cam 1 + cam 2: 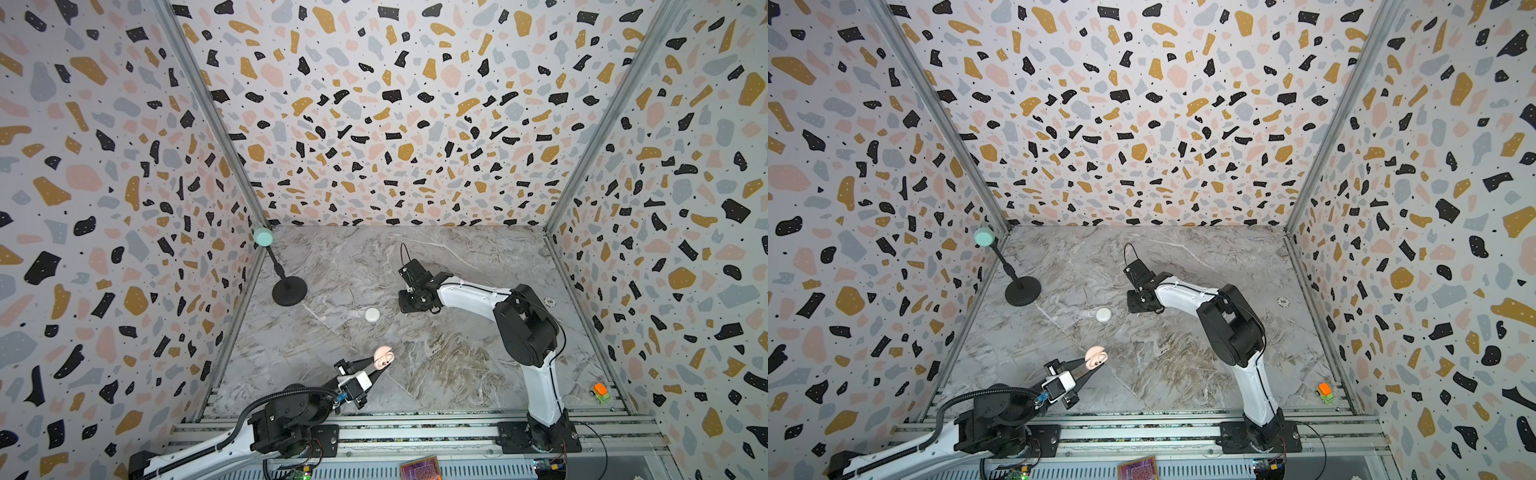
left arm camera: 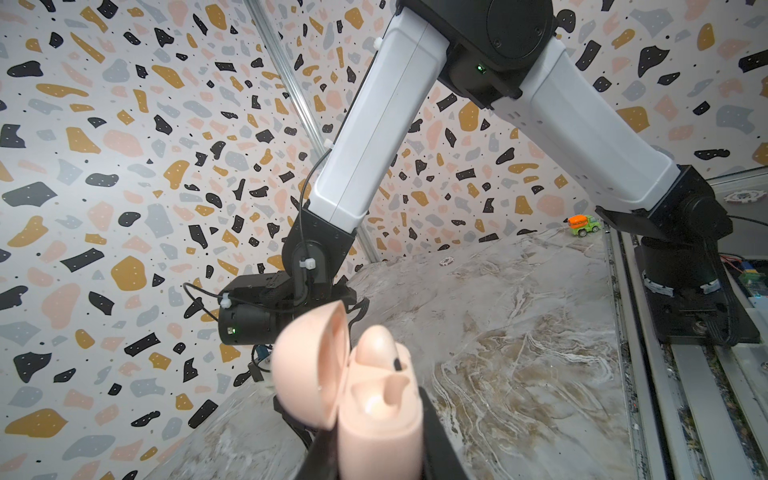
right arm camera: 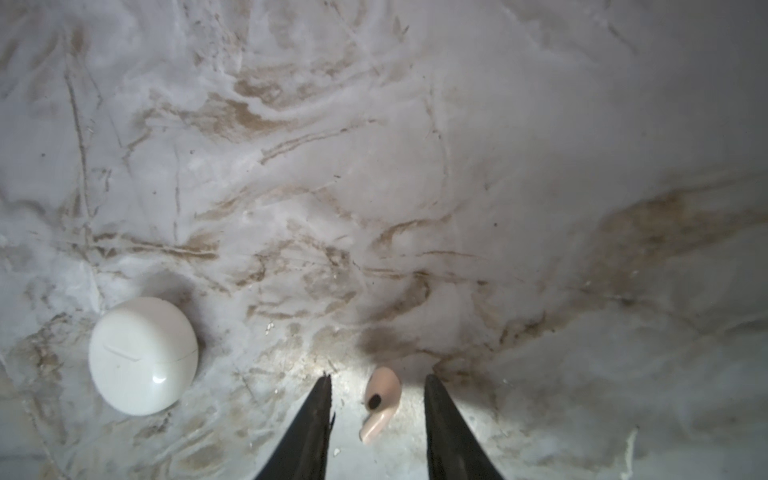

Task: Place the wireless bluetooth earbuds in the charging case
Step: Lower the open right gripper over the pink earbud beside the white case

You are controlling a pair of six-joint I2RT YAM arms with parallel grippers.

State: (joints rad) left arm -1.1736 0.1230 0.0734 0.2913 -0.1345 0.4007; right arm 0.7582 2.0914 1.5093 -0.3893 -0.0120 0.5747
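Observation:
My left gripper [image 2: 380, 455] is shut on a pale pink charging case [image 2: 374, 415], held off the table with its lid [image 2: 307, 365] swung open; both top views show the case [image 1: 382, 357] [image 1: 1095, 357] near the front left. One pink earbud [image 2: 376, 345] sits in the case beside an empty socket [image 2: 388, 395]. My right gripper [image 3: 378, 376] points down at the marble table with its jaws open. A second pink earbud [image 3: 380, 405] lies on the table between the fingers [image 3: 316, 415], with a gap on each side. In both top views this earbud is hidden under the right wrist [image 1: 415, 297].
A closed white round case [image 3: 143, 355] [image 1: 372, 314] lies on the table just left of the right gripper. A black stand [image 1: 289, 291] with a mint head stands at the back left. A poker chip [image 1: 550, 301] and a toy truck [image 1: 599, 392] sit along the right wall.

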